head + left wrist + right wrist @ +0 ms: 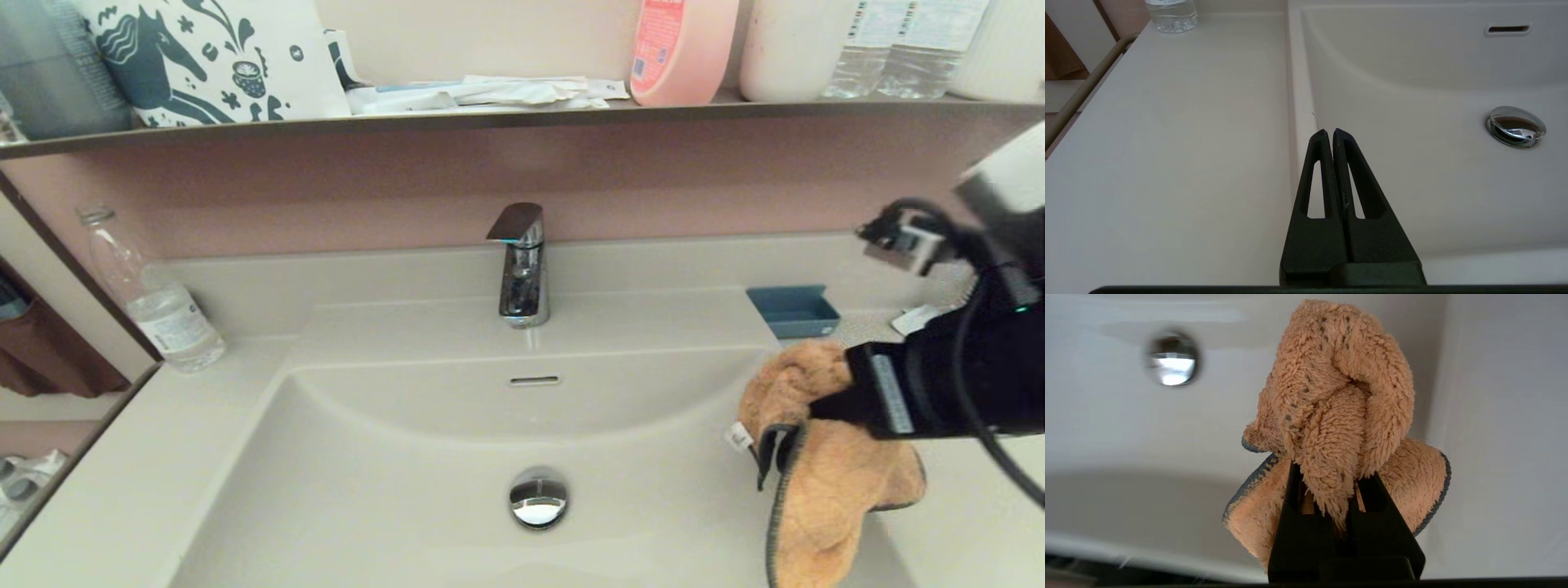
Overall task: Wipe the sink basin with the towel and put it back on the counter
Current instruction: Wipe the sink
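The tan-brown fuzzy towel (824,482) with a dark stitched hem hangs bunched from my right gripper (804,425), which is shut on it above the right rim of the beige sink basin (392,457). In the right wrist view the towel (1339,404) bulges out past the fingertips, with the chrome drain plug (1172,359) off to one side below. The drain plug (538,496) sits in the middle of the bowl, under the slot overflow (534,380). My left gripper (1329,132) is shut and empty, parked low over the basin's left rim beside the counter (1167,143).
A chrome faucet (521,265) stands behind the basin. A clear water bottle (155,298) is on the left counter and a blue soap dish (792,310) on the right. A white object lies by the right arm. The shelf (490,114) above holds bottles and packets.
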